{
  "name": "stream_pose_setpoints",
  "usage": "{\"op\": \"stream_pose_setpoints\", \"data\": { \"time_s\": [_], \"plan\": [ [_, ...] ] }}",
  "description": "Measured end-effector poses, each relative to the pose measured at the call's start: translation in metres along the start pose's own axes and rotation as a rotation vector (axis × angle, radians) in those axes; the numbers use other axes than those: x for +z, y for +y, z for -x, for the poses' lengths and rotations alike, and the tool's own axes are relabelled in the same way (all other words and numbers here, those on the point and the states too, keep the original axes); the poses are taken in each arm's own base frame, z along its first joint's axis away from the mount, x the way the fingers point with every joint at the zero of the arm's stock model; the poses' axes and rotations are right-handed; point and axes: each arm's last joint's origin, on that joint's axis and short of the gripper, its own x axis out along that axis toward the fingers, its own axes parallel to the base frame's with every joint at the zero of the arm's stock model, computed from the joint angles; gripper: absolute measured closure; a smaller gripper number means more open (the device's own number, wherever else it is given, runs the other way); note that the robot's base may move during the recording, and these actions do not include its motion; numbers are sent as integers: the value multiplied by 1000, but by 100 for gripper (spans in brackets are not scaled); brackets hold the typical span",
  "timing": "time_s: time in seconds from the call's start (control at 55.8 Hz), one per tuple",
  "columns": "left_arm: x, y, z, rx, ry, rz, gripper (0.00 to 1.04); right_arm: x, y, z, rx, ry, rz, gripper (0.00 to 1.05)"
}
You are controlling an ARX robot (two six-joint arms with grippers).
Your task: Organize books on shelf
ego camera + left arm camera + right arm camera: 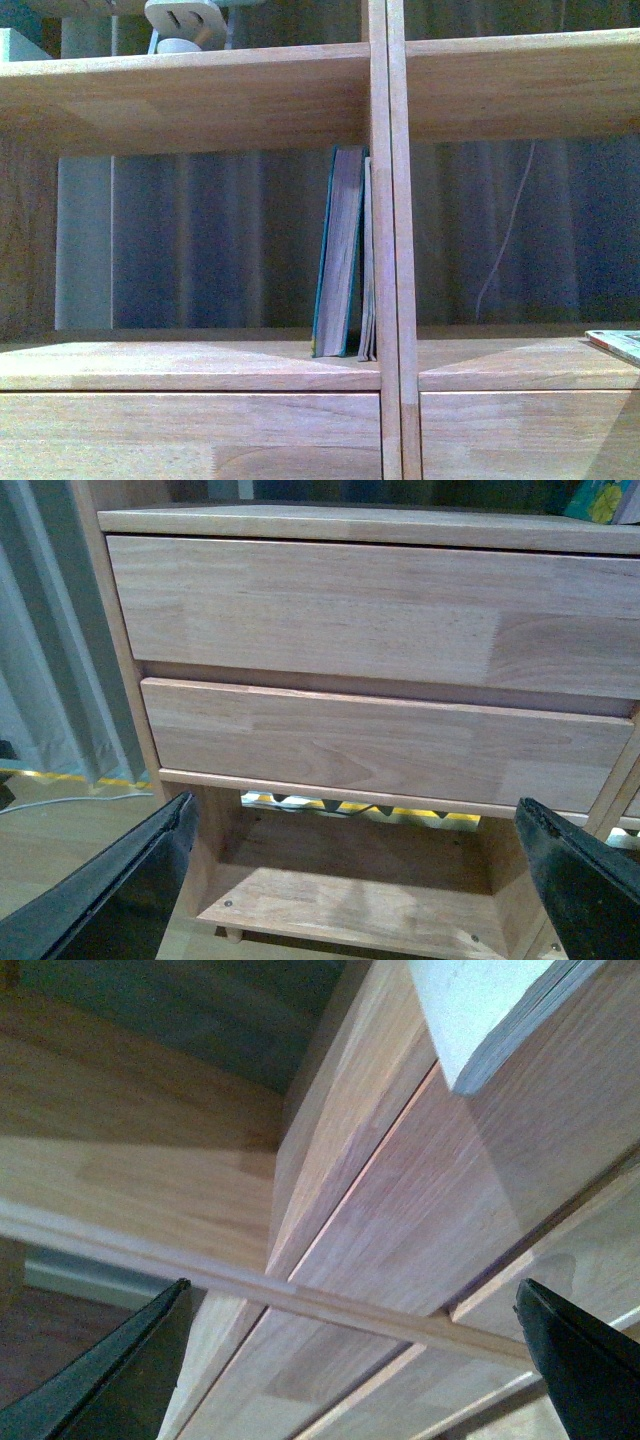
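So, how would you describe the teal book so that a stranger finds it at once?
Find the bookcase and its central divider. Just left of the divider, two books stand. The teal book is the thicker one, and the thin grey booklet sits between it and the divider.

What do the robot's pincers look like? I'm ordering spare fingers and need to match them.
Both look alike. The left pincer and right pincer each have two black, wedge-shaped fingers tapering to blunt tips, with a matte, slightly scuffed surface. No cables or markings show; the front view shows neither arm.
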Motion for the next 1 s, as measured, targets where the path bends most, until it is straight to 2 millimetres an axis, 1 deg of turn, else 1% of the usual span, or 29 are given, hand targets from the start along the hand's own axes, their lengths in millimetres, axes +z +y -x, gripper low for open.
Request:
{"op": "stream_pose_setpoints", "data": {
  "time_s": [0.233,0.394,0.717,0.968,1.004],
  "plan": [
    [0,0,0,0,0,0,7,11,-7,-35,-48,-102,-89,7],
    [0,0,0,0,0,0,7,22,-12,-53,-81,-173,-116,7],
    [0,0,0,0,0,0,7,46,-26,-75,-143,-239,-122,7],
    [0,0,0,0,0,0,7,53,-28,-87,-135,-234,-129,7],
    [0,0,0,0,0,0,7,54,-27,-89,-132,-235,-131,11]
  ]
}}
